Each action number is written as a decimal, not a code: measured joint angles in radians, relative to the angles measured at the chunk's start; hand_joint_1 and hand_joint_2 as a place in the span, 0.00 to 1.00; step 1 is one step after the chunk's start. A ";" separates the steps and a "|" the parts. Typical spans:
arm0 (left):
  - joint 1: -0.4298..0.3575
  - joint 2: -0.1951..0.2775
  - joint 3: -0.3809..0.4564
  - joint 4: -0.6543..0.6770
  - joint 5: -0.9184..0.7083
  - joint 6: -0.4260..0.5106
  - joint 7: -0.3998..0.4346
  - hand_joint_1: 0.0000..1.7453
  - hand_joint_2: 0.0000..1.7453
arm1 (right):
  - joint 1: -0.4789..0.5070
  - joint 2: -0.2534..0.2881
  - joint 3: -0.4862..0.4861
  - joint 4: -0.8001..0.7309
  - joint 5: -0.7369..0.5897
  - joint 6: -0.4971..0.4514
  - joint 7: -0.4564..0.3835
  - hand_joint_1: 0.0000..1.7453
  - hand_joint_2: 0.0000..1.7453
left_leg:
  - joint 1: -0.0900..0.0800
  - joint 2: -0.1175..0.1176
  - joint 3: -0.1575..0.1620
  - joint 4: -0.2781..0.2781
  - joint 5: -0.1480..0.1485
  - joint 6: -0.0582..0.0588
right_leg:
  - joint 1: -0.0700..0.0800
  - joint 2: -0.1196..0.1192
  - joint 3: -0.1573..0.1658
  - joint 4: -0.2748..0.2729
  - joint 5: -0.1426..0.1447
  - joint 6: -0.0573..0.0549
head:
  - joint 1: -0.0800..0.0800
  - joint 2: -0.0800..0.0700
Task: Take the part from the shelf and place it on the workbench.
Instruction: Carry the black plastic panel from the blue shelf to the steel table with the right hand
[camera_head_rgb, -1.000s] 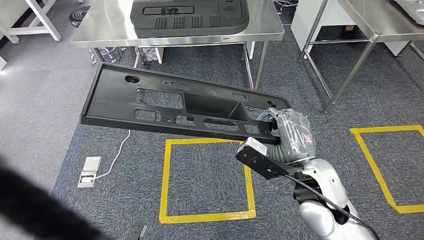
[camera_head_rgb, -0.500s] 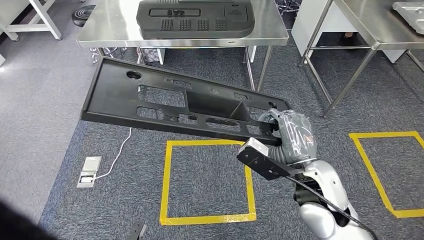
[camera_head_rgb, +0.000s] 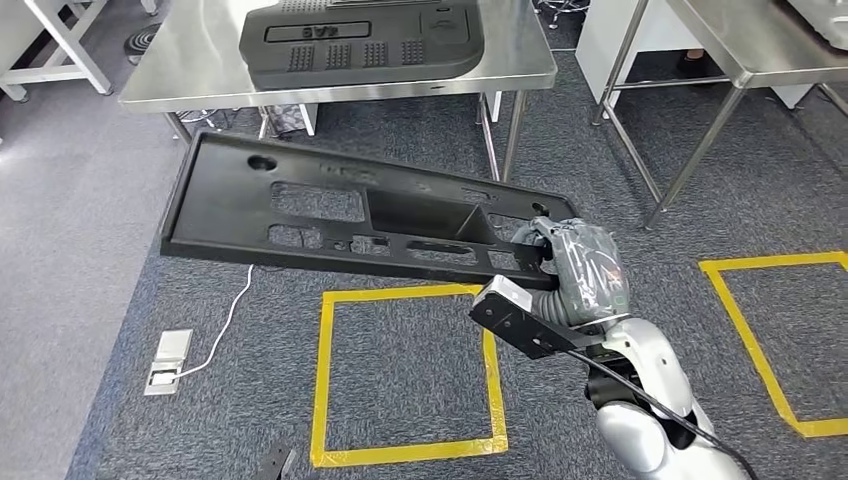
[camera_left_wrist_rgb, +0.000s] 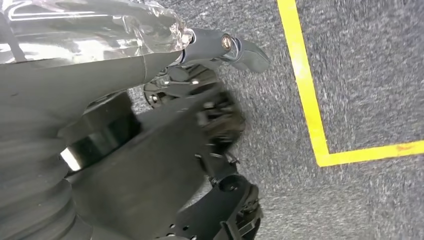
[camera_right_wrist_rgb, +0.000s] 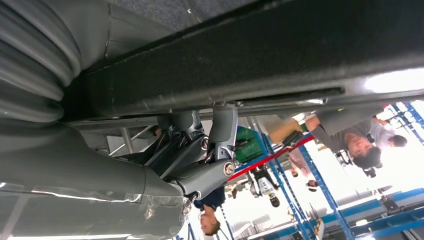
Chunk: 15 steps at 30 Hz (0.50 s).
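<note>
Gripping black part (camera_head_rgb: 330, 205), right robot hand (camera_head_rgb: 575, 265)

The part (camera_head_rgb: 330, 215) is matt black all over. The right hand (camera_head_rgb: 585, 270) is grey under a clear, glossy wrap, on a silver arm (camera_head_rgb: 650, 400). The workbench (camera_head_rgb: 180, 60) is bare brushed steel, carrying another black moulded panel (camera_head_rgb: 360, 40) with ribbed patches. The carpet (camera_head_rgb: 400, 350) is speckled dark grey, marked with yellow tape (camera_head_rgb: 325, 380) in square outlines. A white cable (camera_head_rgb: 230, 315) runs to a silver floor socket (camera_head_rgb: 168, 355).
</note>
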 joint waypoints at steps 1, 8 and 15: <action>0.003 0.000 0.000 0.000 0.000 0.000 0.000 0.00 1.00 | 0.001 0.000 0.000 0.000 0.000 0.000 0.000 1.00 1.00 | -0.003 0.000 -0.025 0.015 0.020 0.006 | 0.004 0.003 0.011 0.000 -0.009 -0.001 | -0.001 0.000; 0.006 0.005 0.000 0.001 0.000 0.002 0.000 0.00 1.00 | -0.002 0.001 0.001 0.001 -0.001 0.000 -0.001 1.00 1.00 | -0.040 -0.010 0.033 -0.245 0.190 0.075 | 0.009 0.013 0.073 -0.008 -0.049 0.019 | -0.008 0.000; 0.006 0.003 0.000 0.000 0.000 0.001 -0.001 0.00 1.00 | -0.007 0.001 0.002 0.001 -0.001 -0.001 -0.003 1.00 1.00 | -0.023 -0.010 0.113 -0.310 0.156 0.082 | -0.001 0.008 -0.084 0.233 -0.118 0.049 | 0.004 0.000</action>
